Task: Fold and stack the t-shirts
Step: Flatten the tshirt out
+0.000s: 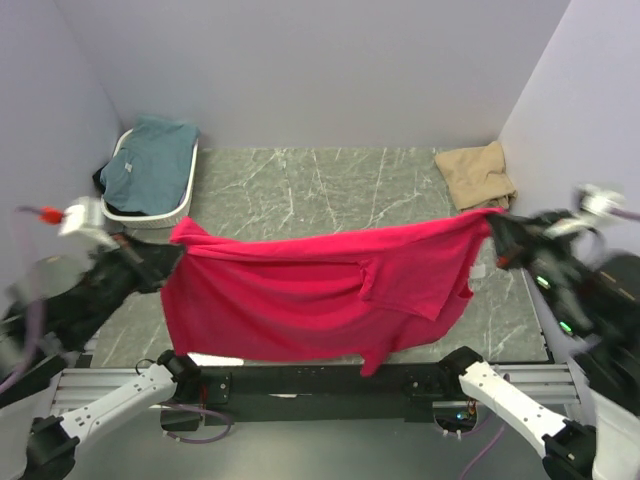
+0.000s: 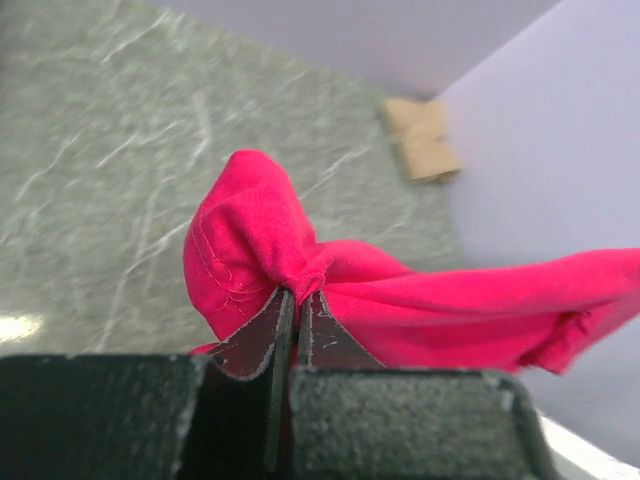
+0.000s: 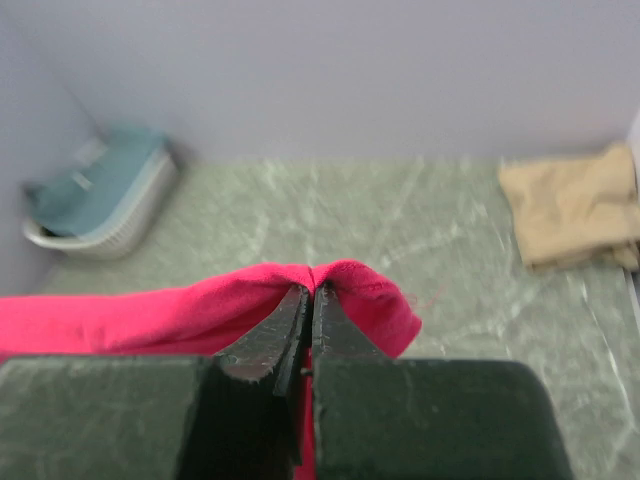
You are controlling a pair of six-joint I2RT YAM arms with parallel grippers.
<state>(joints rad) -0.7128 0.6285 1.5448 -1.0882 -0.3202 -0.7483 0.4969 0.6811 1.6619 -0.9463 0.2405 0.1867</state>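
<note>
Clamps the red t-shirt (image 1: 320,290) at two corners, left gripper (image 2: 297,300) pinched tight on one, right gripper (image 3: 311,295) on the other. Stretches it airborne in front of the basket (image 1: 150,214), probably to flatten it for folding. Leaves the teal t-shirt (image 1: 150,160) inside the basket, the beige t-shirt (image 1: 478,175) far right of it.

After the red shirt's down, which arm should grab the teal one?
Left, probably: left gripper grips the red t-shirt near the white basket holding the teal t-shirt; right gripper is far.
</note>
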